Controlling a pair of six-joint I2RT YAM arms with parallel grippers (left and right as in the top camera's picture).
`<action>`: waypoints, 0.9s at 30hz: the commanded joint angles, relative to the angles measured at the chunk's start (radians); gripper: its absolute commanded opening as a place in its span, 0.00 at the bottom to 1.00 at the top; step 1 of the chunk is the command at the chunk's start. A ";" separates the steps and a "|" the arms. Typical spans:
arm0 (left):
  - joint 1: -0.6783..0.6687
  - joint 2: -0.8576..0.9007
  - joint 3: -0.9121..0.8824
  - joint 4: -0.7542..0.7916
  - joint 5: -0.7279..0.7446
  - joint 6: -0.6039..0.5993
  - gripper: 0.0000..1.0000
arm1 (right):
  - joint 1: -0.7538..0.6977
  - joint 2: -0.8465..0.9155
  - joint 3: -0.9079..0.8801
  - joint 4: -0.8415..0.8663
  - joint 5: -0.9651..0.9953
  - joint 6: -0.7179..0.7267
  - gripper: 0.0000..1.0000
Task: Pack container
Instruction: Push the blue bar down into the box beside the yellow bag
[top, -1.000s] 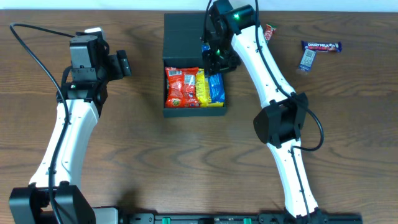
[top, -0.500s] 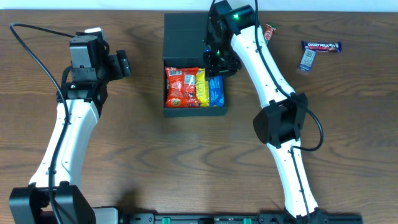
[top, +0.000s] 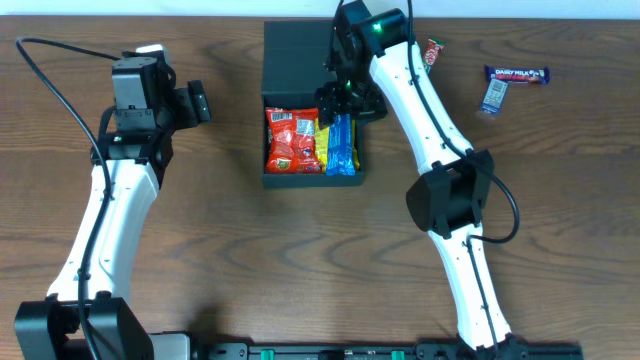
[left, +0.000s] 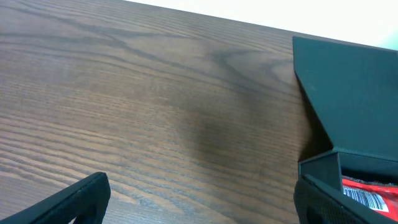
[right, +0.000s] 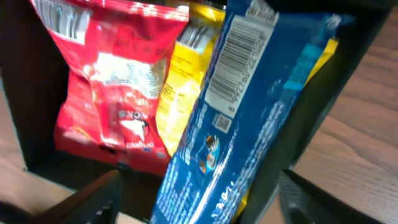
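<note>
The black container sits at the table's back centre with its flap lid open behind it. Inside lie a red packet, a yellow packet and a blue packet. My right gripper hovers over the box's back right and is open. In the right wrist view the blue packet leans between the spread fingers without touching either, beside the red packet and the yellow packet. My left gripper is open over bare wood left of the container.
A purple chocolate bar, a small pale-blue packet and a red-and-green wrapped item lie on the table at the back right. The right arm reaches across the box's right side.
The right gripper's jaws have spread apart and let go of the blue packet, which now leans in the box's right side. The left arm has not moved.
</note>
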 joint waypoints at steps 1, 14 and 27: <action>0.004 0.008 -0.006 -0.001 0.001 -0.004 0.95 | -0.015 -0.042 0.011 0.022 -0.007 0.006 0.69; 0.004 0.008 -0.006 -0.001 0.001 -0.004 0.95 | -0.004 -0.097 0.010 -0.028 0.046 -0.050 0.01; 0.004 0.008 -0.006 -0.001 0.001 -0.004 0.95 | 0.020 -0.026 -0.040 0.000 0.048 -0.073 0.01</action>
